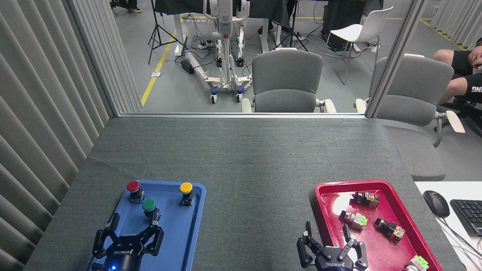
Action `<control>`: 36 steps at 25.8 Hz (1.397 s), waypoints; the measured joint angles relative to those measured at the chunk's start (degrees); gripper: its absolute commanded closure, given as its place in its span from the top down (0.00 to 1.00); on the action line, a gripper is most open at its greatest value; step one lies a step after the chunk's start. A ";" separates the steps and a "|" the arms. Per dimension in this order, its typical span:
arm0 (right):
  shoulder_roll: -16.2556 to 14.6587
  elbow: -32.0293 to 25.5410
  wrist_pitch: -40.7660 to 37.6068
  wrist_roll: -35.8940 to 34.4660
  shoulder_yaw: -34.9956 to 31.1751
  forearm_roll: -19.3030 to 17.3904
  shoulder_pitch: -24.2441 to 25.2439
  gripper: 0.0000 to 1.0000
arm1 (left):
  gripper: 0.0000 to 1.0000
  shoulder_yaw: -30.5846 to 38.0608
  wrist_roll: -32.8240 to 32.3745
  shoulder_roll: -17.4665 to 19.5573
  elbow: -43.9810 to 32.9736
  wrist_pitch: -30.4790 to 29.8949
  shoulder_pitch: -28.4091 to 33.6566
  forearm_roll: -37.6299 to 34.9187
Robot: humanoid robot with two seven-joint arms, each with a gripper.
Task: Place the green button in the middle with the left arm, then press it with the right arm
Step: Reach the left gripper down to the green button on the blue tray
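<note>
At the lower left of the frame the left gripper (133,226) hangs over the near end of the blue tray (177,241), its two black fingers spread wide and holding nothing. The green button (149,206) stands upright in that tray just beyond the fingertips, close to the right-hand finger but apart from it. Farther up the tray the red button (133,188) sits at the upper left corner and the yellow button (186,189) at the upper right, both upright.

The middle (256,203) of the frame is bare dark grey felt tabletop between the two trays.

At the lower right the right gripper (327,235) straddles the near left rim of the red tray (391,186), fingers open wide and empty, one outside the rim and one over the tray floor. Several small switch parts (357,219) lie scattered in the red tray.

At the far right edge a black mouse (436,203) and a keyboard (469,214) rest on a white desk.

Across the top of the frame, beyond a glass partition, two grey office chairs (287,81) face the table, with a white chair (361,32), a wheeled white stand (226,52) and cables on the grey floor; a seated person's legs (457,75) show at the upper right.
</note>
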 measured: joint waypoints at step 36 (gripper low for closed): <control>-0.27 -1.30 -0.04 0.15 -0.04 -0.02 0.00 1.00 | 1.00 0.92 0.00 1.00 8.33 -4.60 -4.14 -0.24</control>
